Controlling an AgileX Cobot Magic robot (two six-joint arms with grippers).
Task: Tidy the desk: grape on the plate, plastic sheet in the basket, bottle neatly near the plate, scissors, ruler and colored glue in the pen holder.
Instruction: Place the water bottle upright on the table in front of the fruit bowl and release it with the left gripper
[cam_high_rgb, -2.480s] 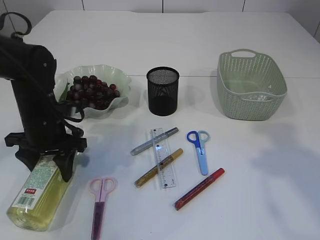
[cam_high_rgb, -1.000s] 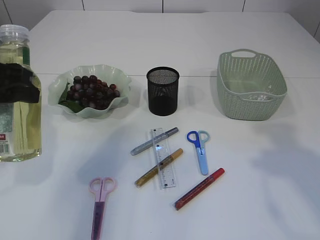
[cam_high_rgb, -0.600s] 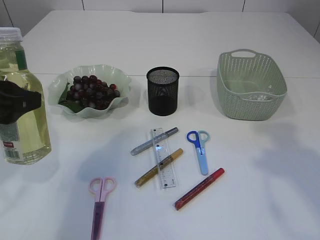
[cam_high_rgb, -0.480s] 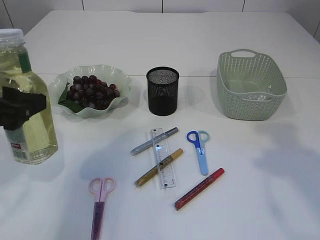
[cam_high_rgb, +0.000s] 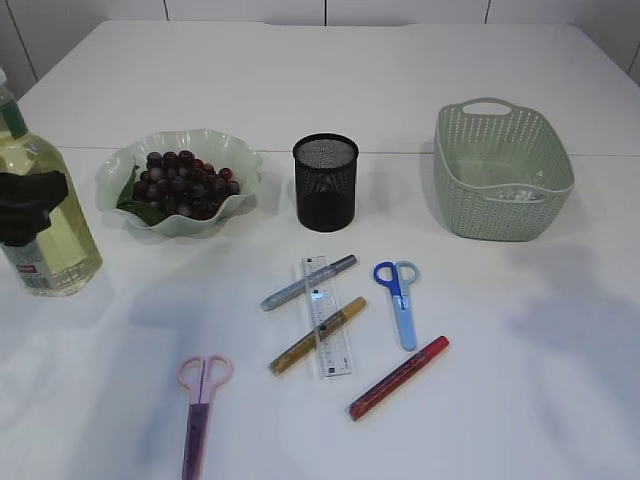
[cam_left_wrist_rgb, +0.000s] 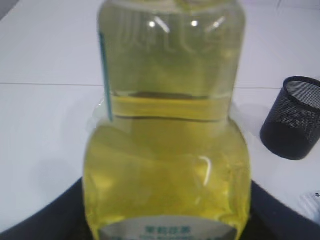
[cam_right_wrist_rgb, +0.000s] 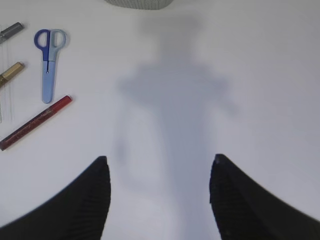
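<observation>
A white desk is seen from the front at a slant. At the far left edge, a clear plastic bottle of yellow liquid is held up off the desk, its top leaning left, just left of a pale green wavy-edged plate. The left gripper, black, is clamped around the bottle's body; the left wrist view shows the bottle filling the space between its dark jaws. A bunch of dark red grapes lies on the plate.

To the right of the plate stands a black mesh pen holder. Further right sits a pale green woven plastic basket, with a crumpled clear plastic sheet inside it.

In front of the pen holder, a clear plastic ruler lies across a gold glue pen, with a silver glue pen touching its far end. Just right of them lie blue-handled scissors and a red glue pen. Pink-handled scissors lie apart, near the front left.

The right gripper shows only in its wrist view: 2 black fingers spread wide over bare desk, holding nothing, with the blue scissors and red glue pen to its left.
</observation>
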